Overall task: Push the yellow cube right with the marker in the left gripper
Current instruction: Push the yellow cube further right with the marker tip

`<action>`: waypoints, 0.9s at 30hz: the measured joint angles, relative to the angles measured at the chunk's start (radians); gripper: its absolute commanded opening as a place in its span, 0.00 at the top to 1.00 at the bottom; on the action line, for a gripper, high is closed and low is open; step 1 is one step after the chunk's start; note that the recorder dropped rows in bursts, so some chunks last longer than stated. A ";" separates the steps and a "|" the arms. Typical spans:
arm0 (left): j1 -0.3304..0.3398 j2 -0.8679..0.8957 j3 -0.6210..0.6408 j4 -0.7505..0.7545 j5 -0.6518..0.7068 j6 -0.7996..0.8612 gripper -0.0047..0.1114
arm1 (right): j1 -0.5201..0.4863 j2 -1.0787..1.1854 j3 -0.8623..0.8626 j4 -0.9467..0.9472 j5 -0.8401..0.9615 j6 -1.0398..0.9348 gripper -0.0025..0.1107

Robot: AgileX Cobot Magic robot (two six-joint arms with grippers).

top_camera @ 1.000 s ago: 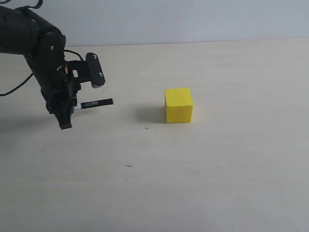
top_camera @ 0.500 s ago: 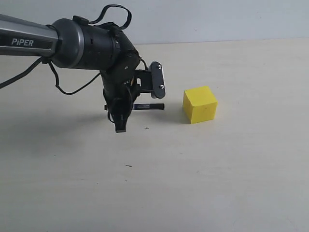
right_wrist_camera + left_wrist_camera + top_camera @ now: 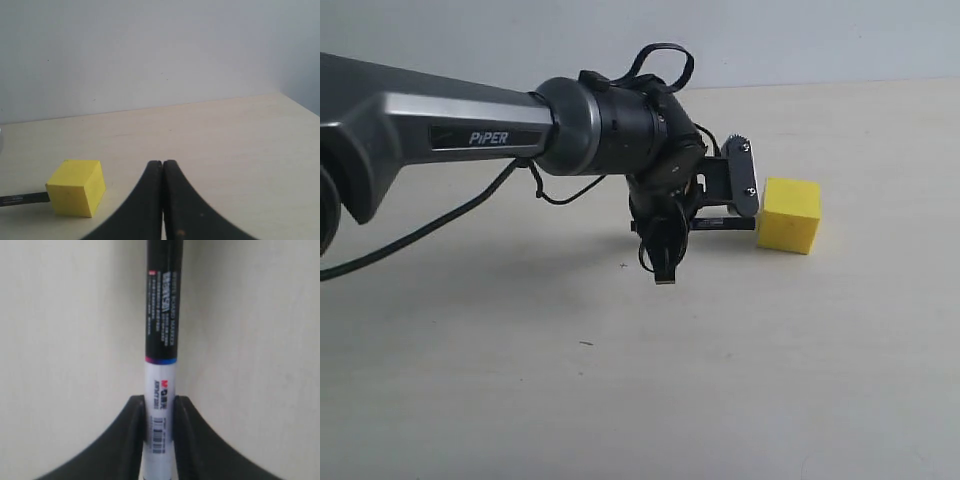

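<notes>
Got left gripper (image 3: 160,407) clamped on the marker's (image 3: 161,330) white barrel, black end touching yellow cube's (image 3: 790,215) left face; right gripper (image 3: 163,170) pinched together, empty. Looks light and rigid, so push centred or risk spinning it.

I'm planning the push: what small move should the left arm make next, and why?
Probably slide the left end effector rightward with the marker level: its black tip meets the left face of the yellow cube, and the table extends beyond it.
</notes>
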 measured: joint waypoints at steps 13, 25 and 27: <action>0.036 0.000 -0.002 0.017 0.071 -0.032 0.96 | 0.000 0.000 0.000 0.000 0.000 0.000 0.98; -0.051 0.006 -0.002 -0.025 -0.043 -0.057 0.96 | 0.000 0.000 0.000 0.000 0.000 0.000 0.98; -0.042 0.006 -0.002 -0.020 -0.023 -0.066 0.96 | 0.000 0.000 0.000 0.000 0.000 0.000 0.98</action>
